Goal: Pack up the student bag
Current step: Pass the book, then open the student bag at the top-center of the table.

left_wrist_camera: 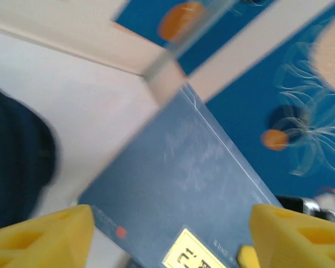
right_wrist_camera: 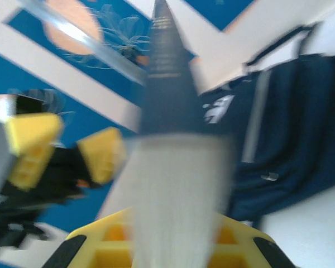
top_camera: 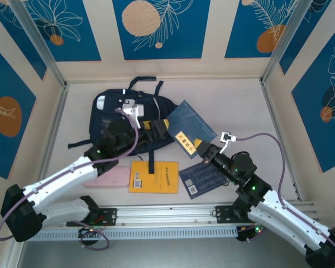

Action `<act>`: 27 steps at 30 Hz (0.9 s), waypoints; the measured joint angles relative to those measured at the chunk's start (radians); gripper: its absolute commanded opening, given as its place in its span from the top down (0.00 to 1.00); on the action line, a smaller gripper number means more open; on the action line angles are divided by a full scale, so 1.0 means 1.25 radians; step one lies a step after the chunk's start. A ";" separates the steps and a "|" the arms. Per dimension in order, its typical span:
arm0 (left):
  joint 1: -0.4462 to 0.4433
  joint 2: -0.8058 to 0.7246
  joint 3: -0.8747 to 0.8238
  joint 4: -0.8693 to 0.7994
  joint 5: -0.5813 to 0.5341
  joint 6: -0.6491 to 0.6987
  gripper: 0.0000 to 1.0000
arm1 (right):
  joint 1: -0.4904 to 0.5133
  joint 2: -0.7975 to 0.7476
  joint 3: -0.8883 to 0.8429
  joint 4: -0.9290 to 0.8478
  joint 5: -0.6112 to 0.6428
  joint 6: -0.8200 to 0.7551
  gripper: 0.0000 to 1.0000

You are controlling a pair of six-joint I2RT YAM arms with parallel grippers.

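Overhead view: the student bag (top_camera: 116, 120) lies flat on the tabletop (top_camera: 240, 111) toward its far side, left of centre, shoulder straps pointing to the back wall; one strap (top_camera: 151, 159) trails from it toward the near edge and crosses onto a yellow book (top_camera: 156, 178). A blue book (top_camera: 188, 121) is raised at a tilt just right of the bag, its yellow label (top_camera: 185, 139) at the lower corner; the right tool (top_camera: 204, 151) is clenched on that corner and carries the book clear of the tabletop. The left tool (top_camera: 156, 127) reaches over the bag's near right part, its jaws spread and gripping nothing; whether it touches the blue book's left edge cannot be told. Near the front edge lie a pink flat item (top_camera: 109, 178) partly under the left arm, the yellow book, and a dark blue booklet (top_camera: 204, 180) partly under the right arm. Left wrist view: the left tool (left_wrist_camera: 170, 226) shows yellow fingers (left_wrist_camera: 50, 234) wide apart, the blue book (left_wrist_camera: 184, 167) beyond them and the student bag (left_wrist_camera: 17, 162) dark at the left. Right wrist view (blurred): the blue book (right_wrist_camera: 164, 106) runs edge-on away from the right tool (right_wrist_camera: 173, 251); the student bag (right_wrist_camera: 290, 128) lies to its right, the open left tool (right_wrist_camera: 67, 148) to its left.
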 measured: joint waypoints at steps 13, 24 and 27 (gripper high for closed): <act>0.084 0.443 0.501 -0.546 -0.235 0.163 0.09 | -0.064 0.073 0.112 -0.357 0.129 -0.050 1.00; 0.116 0.895 1.013 -0.833 -0.210 0.188 0.06 | -0.178 0.045 0.110 -0.409 0.111 -0.068 1.00; 0.130 0.946 1.032 -0.874 -0.197 0.187 0.06 | -0.217 0.042 0.097 -0.396 0.079 -0.067 1.00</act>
